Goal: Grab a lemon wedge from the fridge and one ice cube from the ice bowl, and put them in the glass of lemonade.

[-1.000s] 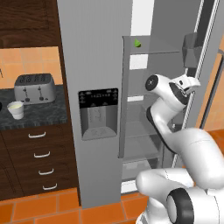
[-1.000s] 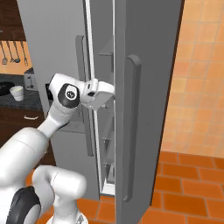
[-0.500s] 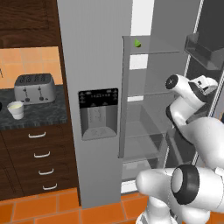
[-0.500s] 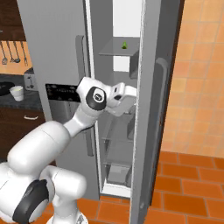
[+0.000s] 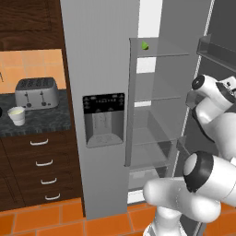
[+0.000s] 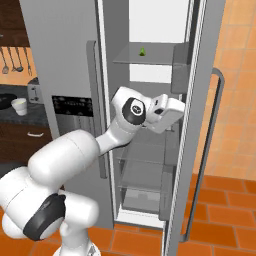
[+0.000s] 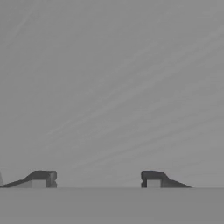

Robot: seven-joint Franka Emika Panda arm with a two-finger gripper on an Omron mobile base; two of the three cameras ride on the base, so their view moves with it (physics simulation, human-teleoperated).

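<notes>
no writing can be read on the fridge [image 5: 99, 55] or its dispenser panel [image 5: 103, 102]. the right door stands wide, leaving bare shelves and open room inside. the lemon wedge [image 5: 144, 45] lies on the top shelf. the hand [image 7: 96, 179], fingers apart and empty, faces plain grey. far left, the glass of lemonade [image 5: 17, 115] stands near the toaster [image 5: 36, 91] on the desk.

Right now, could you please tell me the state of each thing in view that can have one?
fridge: right door swung open, left door shut.
lemon wedge: resting on the top shelf, untouched.
glass of lemonade: upright on the counter beside the toaster.
gripper: jaws apart, nothing between them, facing a grey surface.
</notes>
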